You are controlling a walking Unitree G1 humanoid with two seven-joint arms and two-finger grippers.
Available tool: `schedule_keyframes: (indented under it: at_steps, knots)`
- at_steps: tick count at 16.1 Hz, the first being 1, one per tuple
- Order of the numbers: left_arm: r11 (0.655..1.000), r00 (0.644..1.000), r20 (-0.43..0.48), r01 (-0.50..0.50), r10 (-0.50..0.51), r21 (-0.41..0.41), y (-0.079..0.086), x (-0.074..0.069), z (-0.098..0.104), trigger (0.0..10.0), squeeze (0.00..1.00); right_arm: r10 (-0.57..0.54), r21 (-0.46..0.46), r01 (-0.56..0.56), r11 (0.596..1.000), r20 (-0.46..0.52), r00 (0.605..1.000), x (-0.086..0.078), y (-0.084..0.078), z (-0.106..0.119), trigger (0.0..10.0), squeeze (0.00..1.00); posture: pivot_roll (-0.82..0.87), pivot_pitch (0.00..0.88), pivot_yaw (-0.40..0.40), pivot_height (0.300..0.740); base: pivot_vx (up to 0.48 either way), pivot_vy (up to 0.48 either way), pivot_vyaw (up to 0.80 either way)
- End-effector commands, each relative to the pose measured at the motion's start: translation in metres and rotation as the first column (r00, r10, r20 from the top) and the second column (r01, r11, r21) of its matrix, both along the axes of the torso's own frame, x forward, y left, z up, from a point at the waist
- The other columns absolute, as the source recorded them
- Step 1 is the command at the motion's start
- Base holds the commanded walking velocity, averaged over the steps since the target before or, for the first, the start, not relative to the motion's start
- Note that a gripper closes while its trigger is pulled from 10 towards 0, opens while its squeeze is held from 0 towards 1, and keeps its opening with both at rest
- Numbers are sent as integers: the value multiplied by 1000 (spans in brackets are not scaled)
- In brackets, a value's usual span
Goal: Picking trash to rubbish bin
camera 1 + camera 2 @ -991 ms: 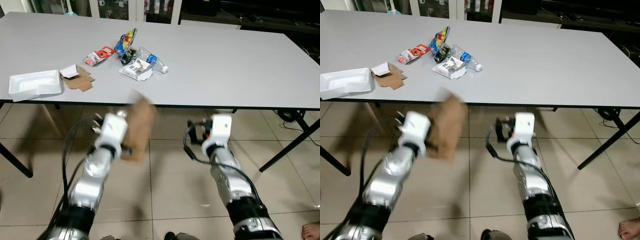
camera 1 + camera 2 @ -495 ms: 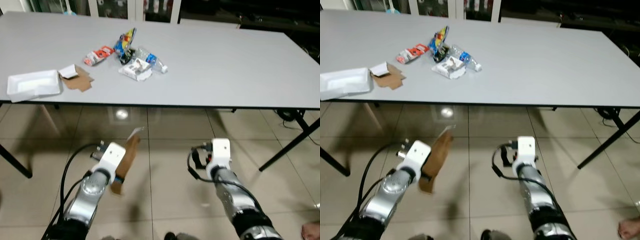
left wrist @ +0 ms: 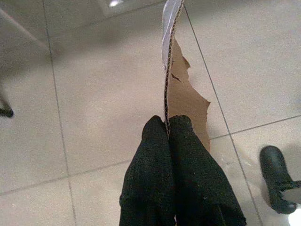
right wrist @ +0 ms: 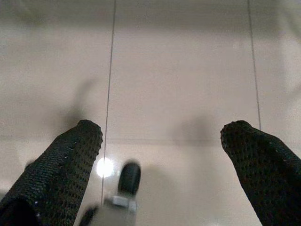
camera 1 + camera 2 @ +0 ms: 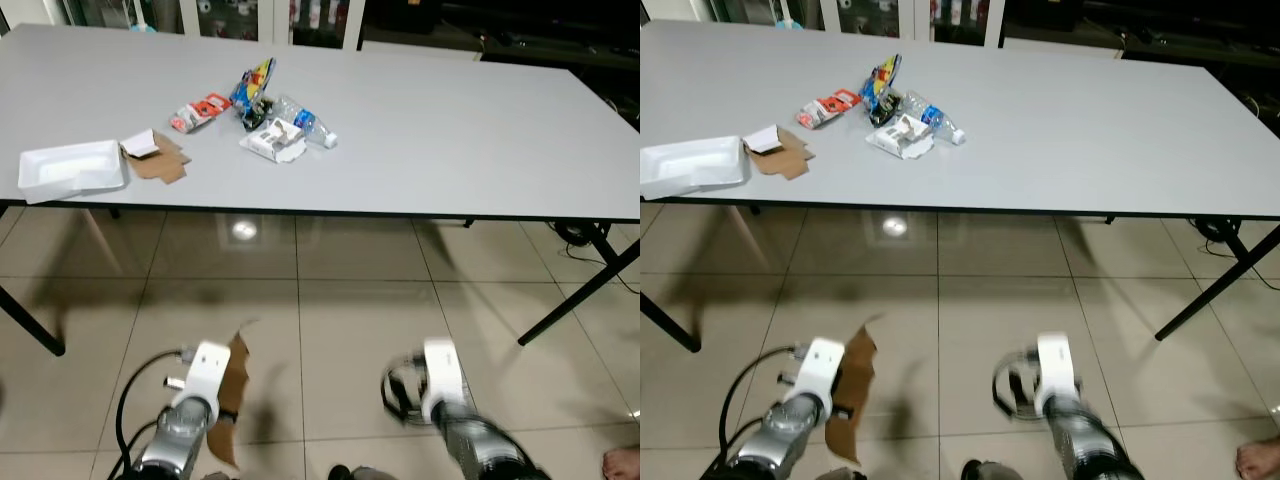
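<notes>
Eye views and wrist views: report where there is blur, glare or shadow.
Left eye view: the right arm is smeared by motion, the table sharp; a lamp glare spot lies on the tiles under it. Left wrist view: crisp, the left gripper pinching a torn cardboard piece. Right wrist view: soft, with a bright glare spot on the floor between the right gripper's fingers.

Before me, grey table (image 5: 450, 130) on black legs, standing on beige floor tiles (image 5: 340, 330). On its top, toward my left: white foam tray (image 5: 72, 168) at the near edge, torn brown cardboard (image 5: 155, 157) just beside it. Farther in, a cluster: red wrapper (image 5: 199, 110), colourful packet (image 5: 252, 85), clear plastic bottle (image 5: 303, 120), white carton (image 5: 274, 138).
</notes>
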State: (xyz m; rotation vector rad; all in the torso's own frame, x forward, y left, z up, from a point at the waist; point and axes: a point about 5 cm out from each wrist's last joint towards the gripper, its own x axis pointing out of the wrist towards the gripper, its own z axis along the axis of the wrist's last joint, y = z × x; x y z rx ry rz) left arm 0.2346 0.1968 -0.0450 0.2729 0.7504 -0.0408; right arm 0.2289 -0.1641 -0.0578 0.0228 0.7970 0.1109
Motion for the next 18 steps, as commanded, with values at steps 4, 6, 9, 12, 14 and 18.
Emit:
schedule_keyframes:
  at_steps: [4, 6, 9, 12, 14, 18]
  knots:
    - [998, 994, -97, -45, 48, 34, 1, -25, -20, 10000, 0, -47, -26, 45, 999, -91, 995, -19, -7, -13, 10000, 0, -50, 51, -107, 740, 0, 0, 0]
    - [997, 989, -127, -77, 80, 28, 3, -37, -28, 10000, 0, -39, -47, 34, 998, -119, 992, -27, -8, -18, 10000, 0, -51, 38, -108, 740, 0, 0, 309]
    - [989, 975, -163, -149, 150, 21, 9, -53, -35, 10000, 0, -44, -95, 28, 995, -168, 985, -38, -12, -24, 10000, 0, -42, 26, -112, 740, 0, 0, 800]
    - [990, 975, -171, -140, 142, 23, 8, -56, -37, 10000, 0, -40, -92, 24, 995, -170, 985, -39, -10, -25, 10000, 0, -43, 17, -110, 740, 0, 0, 800]
    - [990, 975, -172, -138, 140, 25, 7, -57, -38, 10000, 0, -25, -100, 8, 995, -168, 986, -39, -7, -25, 10000, 0, -40, 8, -109, 740, 0, 0, 800]
    - [991, 973, -188, -134, 137, 28, 6, -61, -40, 10000, 0, -26, -95, 10, 995, -170, 985, -39, -6, -25, 10000, 0, -37, 0, -106, 740, 0, 0, 800]
